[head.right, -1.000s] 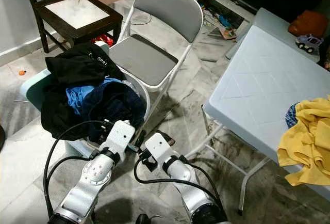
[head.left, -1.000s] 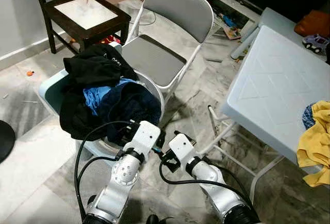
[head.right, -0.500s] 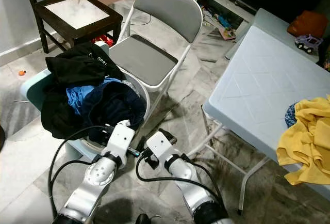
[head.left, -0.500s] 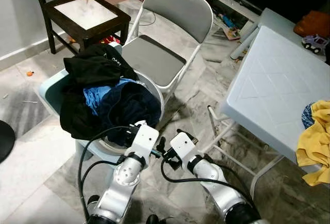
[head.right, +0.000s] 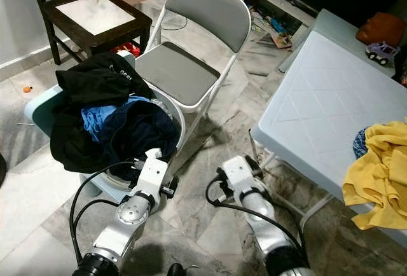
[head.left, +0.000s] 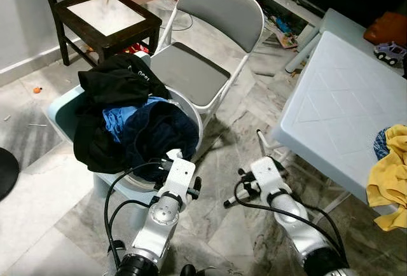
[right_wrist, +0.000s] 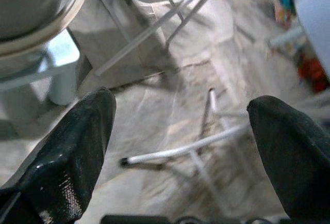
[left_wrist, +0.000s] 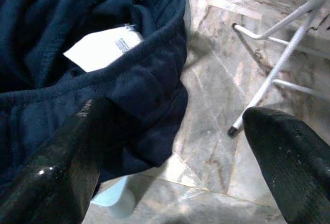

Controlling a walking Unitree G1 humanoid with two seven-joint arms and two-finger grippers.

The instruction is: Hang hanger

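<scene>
I see a glossy, veined marble floor [head.left: 222, 130]. Beside the light plastic basket [head.left: 63, 107], heaped with soft matt cloth [head.left: 137, 130], stands a folding chair [head.left: 203, 41] of painted metal tubing and a dark wooden chair [head.left: 102, 15].

Silver jointed arms, white wrist blocks, looping black cables, black fingers.

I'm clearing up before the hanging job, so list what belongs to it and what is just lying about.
Job, probably: left gripper, fingers apart at the navy garment; right gripper, fingers apart above the floor; laundry basket.
Lying about: folding chair; wooden chair; table; yellow cloth; toy car.
</scene>
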